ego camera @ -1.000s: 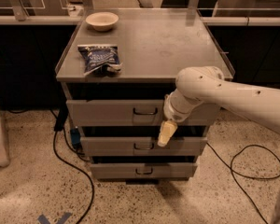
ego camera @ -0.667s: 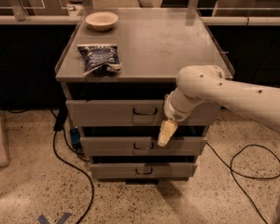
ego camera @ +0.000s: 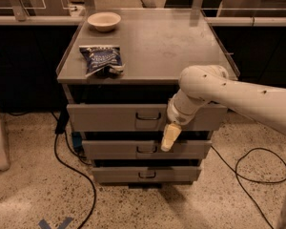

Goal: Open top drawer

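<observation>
Grey metal top drawer (ego camera: 109,118) sits just under the cabinet top (ego camera: 171,46). Our gripper (ego camera: 168,137) hangs just below and right of its dark loop handle (ego camera: 148,116); we cannot tell its opening, and nothing seems held. We should rise, catch the handle squarely, and pull straight out.

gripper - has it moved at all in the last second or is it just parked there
Slightly. The gripper hangs almost where it was, just below and right of the handle of the top drawer, which has shifted slightly too.
</observation>
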### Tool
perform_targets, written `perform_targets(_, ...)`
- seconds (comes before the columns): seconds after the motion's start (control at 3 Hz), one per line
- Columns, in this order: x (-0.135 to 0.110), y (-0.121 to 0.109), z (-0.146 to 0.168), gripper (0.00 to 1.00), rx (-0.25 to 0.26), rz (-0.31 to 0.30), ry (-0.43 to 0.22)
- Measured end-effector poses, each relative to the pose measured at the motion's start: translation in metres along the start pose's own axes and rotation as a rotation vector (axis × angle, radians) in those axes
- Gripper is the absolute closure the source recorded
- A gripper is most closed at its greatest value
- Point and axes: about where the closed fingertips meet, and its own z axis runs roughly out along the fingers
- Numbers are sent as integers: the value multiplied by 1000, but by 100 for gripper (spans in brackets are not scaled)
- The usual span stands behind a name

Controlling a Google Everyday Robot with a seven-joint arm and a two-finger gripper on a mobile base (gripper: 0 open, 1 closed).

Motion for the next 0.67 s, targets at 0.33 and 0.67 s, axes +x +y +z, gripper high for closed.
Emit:
perform_targets(0.33,4,13,-7,0,-43,46,10)
perform_targets(0.67,10,42,-22,0,-137,121,21)
